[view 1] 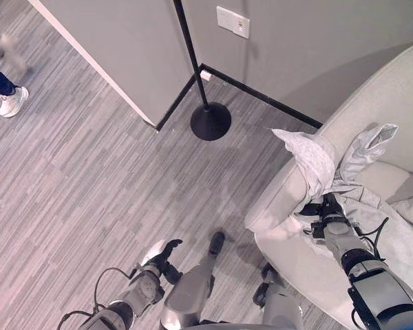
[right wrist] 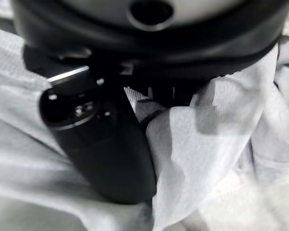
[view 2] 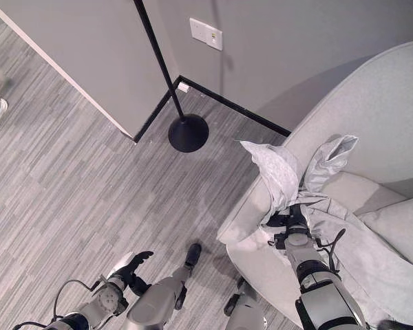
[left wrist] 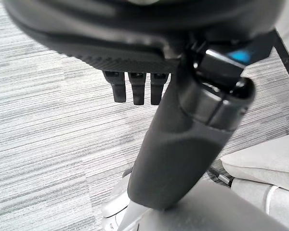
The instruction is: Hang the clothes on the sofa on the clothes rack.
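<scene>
Both eye views look steeply down from the robot's head and share the striped floor, the clothes rack base by the wall corner, and the sofa to the right of that base. The left wrist view sits very close behind the left robot hand, facing the floor and a sofa edge. The right wrist view presses close against the right robot hand, facing pale clothes on the sofa.

Living-room corner, home-like or a mock-up of one. Grey wood-grain plank floor; grey walls with dark skirting and a white wall switch. Pale upholstered sofa with clothes draped on its arm. Black rack, pole on round base, stands nearby. A person's shoe at the edge.
</scene>
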